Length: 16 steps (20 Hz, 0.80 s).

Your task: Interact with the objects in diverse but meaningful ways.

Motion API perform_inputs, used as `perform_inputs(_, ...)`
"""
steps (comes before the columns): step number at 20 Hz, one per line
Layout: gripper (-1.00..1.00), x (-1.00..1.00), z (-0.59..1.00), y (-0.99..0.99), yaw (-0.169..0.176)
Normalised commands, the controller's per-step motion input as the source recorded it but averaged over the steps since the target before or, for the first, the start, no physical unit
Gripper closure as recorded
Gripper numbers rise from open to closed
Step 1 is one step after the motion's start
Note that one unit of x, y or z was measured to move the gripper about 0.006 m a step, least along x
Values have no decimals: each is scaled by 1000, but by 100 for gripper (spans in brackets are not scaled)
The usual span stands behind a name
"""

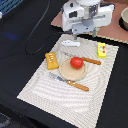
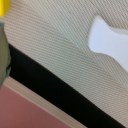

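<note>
The end effector (image 1: 81, 34) hangs over the mat's far edge, between the white fish-like piece (image 1: 70, 43) and the yellow packet; its fingers are open. That position suggests the yellow packet is the likely target. The red tomato-like ball (image 1: 76, 62) sits on the round plate (image 1: 66, 74) mid-mat, like served food. The orange ridged block (image 1: 51, 60) lies near the mat's left edge in the exterior view, the yellow packet (image 1: 101, 49) near its right edge. Wooden-handled cutlery (image 1: 70, 82) flanks the plate.

A black tabletop (image 1: 20, 30) carries a pale striped placemat (image 1: 45, 87), with a reddish-brown board (image 1: 117, 34) behind it.
</note>
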Motion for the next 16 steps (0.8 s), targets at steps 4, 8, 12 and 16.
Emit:
perform_inputs(4,-100,987,104,105,-2)
perform_inputs(8,-100,909,5,75,-28)
perform_inputs(12,-100,836,-4,71,-42)
perform_inputs(16,-100,742,-89,98,-34)
